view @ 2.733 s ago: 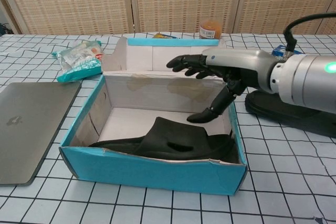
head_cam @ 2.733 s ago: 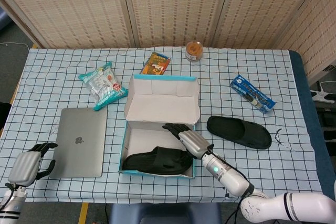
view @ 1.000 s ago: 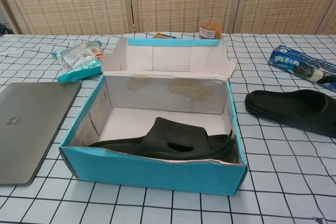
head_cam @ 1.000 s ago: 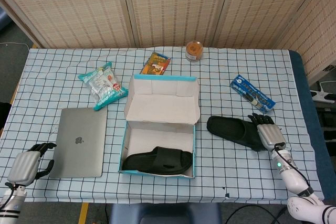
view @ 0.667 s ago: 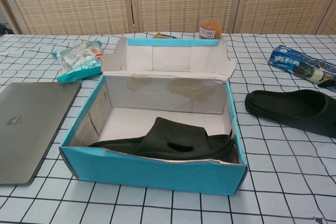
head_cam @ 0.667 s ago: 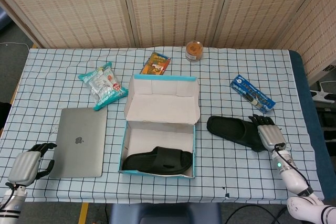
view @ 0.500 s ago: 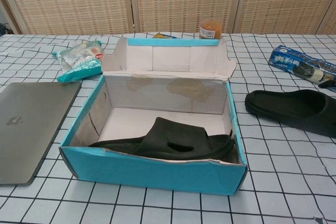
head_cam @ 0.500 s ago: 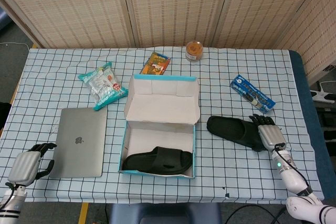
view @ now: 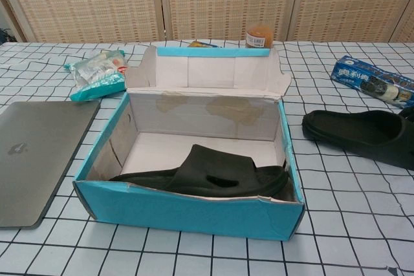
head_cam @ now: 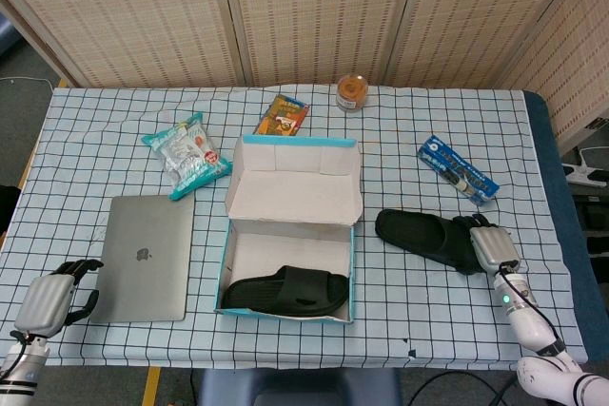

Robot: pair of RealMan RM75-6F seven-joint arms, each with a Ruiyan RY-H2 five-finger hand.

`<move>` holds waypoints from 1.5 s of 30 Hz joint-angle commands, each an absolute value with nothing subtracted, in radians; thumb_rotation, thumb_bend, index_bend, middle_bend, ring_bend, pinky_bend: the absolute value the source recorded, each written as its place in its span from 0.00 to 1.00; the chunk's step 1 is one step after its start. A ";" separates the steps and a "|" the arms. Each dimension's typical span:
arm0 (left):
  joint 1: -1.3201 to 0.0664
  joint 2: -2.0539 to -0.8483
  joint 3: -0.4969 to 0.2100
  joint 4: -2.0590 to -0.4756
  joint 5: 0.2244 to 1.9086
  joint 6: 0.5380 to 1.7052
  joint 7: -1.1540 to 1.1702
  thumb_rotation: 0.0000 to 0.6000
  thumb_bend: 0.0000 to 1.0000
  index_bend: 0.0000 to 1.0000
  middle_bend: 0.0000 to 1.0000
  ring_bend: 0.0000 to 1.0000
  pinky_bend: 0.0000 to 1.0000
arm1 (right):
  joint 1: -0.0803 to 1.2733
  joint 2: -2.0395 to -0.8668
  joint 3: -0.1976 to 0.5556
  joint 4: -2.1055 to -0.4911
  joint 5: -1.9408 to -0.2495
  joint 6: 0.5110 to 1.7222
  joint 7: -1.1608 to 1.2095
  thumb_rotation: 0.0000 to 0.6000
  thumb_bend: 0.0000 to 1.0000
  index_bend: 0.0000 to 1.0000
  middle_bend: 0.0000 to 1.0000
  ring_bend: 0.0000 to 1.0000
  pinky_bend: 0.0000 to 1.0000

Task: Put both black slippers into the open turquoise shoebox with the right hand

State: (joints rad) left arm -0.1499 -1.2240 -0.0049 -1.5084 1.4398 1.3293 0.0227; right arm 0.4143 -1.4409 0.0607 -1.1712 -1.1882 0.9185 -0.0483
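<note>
The open turquoise shoebox (head_cam: 355, 268) (view: 187, 211) sits mid-table with its lid folded back. One black slipper (head_cam: 285, 290) (view: 213, 171) lies inside along the near wall. The second black slipper (head_cam: 423, 235) (view: 359, 132) lies on the checked cloth to the right of the box. My right hand (head_cam: 492, 247) is at that slipper's right end, fingers still open over it; the chest view shows only a dark sliver at its right edge. My left hand (head_cam: 52, 299) rests at the table's near left corner, fingers curled, holding nothing.
A silver laptop (head_cam: 147, 259) (view: 32, 153) lies left of the box. Behind it is a teal snack bag (head_cam: 186, 154) (view: 97, 72). An orange packet (head_cam: 282, 114) and a jar (head_cam: 352, 92) (view: 259, 35) stand behind the box. A blue cookie packet (head_cam: 458, 168) (view: 372, 85) lies behind the loose slipper.
My right hand left the box after dropping the first slipper and moved to the second slipper's right end. Its fingers are still open over that end. The left hand stayed still.
</note>
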 commanded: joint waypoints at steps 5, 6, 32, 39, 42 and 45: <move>-0.150 -1.224 -0.004 -1.508 1.441 1.330 0.027 1.00 0.43 0.29 0.32 0.29 0.54 | 0.403 -1.447 0.067 -1.159 -1.213 0.948 -0.030 1.00 0.04 0.33 0.35 0.26 0.46; -0.150 -1.224 -0.004 -1.509 1.440 1.328 0.026 1.00 0.43 0.29 0.32 0.29 0.54 | 0.402 -1.447 0.067 -1.160 -1.216 0.953 -0.027 1.00 0.04 0.35 0.36 0.27 0.48; -0.152 -1.226 -0.001 -1.510 1.437 1.321 0.036 1.00 0.43 0.30 0.32 0.29 0.54 | 0.249 -1.270 0.096 -1.611 -1.469 1.506 -0.305 1.00 0.05 0.53 0.54 0.51 0.71; -0.155 -1.228 0.003 -1.510 1.435 1.311 0.046 1.00 0.43 0.30 0.32 0.29 0.54 | 0.299 -1.277 0.100 -1.698 -1.551 1.458 -0.315 1.00 0.05 0.53 0.54 0.51 0.71; -0.156 -1.228 0.002 -1.514 1.433 1.308 0.046 1.00 0.43 0.30 0.32 0.29 0.54 | 0.351 -1.323 0.111 -1.716 -1.528 1.368 -0.352 1.00 0.05 0.54 0.54 0.51 0.71; -0.154 -1.227 0.001 -1.510 1.437 1.316 0.046 1.00 0.43 0.30 0.32 0.29 0.54 | 0.411 -1.373 0.126 -1.721 -1.499 1.274 -0.384 1.00 0.05 0.54 0.54 0.51 0.71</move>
State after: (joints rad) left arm -0.1544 -1.2270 0.0016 -1.5103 1.4364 1.3155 0.0461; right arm 0.3577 -1.3264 0.1104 -1.7103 -1.5253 1.3459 -0.3484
